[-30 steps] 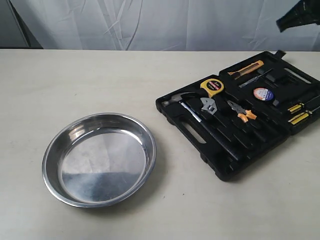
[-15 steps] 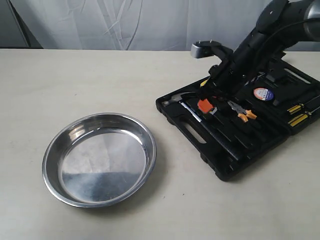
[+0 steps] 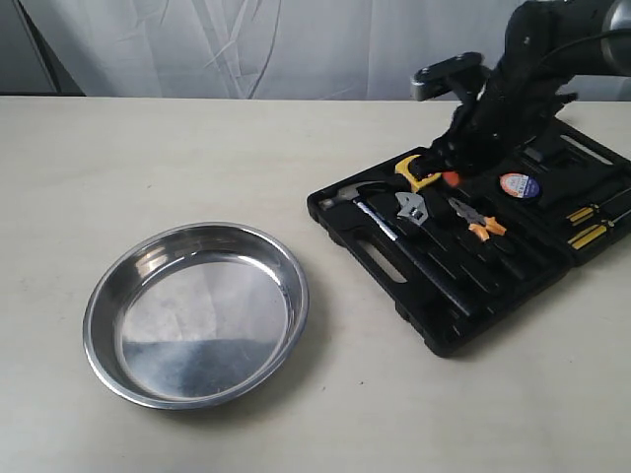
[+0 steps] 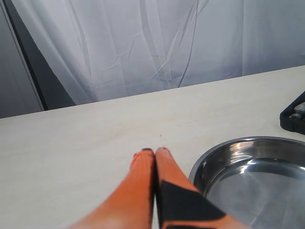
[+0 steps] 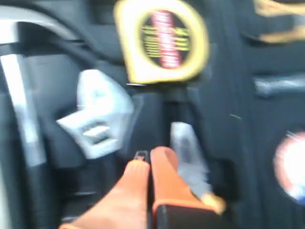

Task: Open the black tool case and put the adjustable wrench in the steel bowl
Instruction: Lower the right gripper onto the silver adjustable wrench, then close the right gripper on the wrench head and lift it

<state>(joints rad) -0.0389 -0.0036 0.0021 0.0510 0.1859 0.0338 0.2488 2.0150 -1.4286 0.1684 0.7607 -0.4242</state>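
The black tool case point(image 3: 483, 296) lies open at the right of the table, its tools in their recesses. The adjustable wrench point(image 3: 411, 209) rests in the case between the hammer and the orange-handled pliers; its silver head point(image 5: 97, 119) shows blurred in the right wrist view. My right gripper point(image 3: 450, 177) hovers above the case just behind the wrench, fingers shut on nothing point(image 5: 148, 155). The steel bowl point(image 3: 197, 315) sits empty at the left front. My left gripper point(image 4: 155, 151) is shut and empty, raised over the table next to the bowl's rim point(image 4: 209, 160); it is out of the exterior view.
In the case lie a hammer point(image 3: 360, 202), a yellow tape measure point(image 3: 416, 169), orange-handled pliers point(image 3: 480, 222), a tape roll point(image 3: 519, 184), screwdrivers point(image 3: 592, 225) and a utility knife point(image 3: 488, 134). A white curtain hangs behind the table.
The right arm came in from the upper right, dipped onto the wrench area, then rose and drew back toward the tape measure. The wrench stays in its recess.
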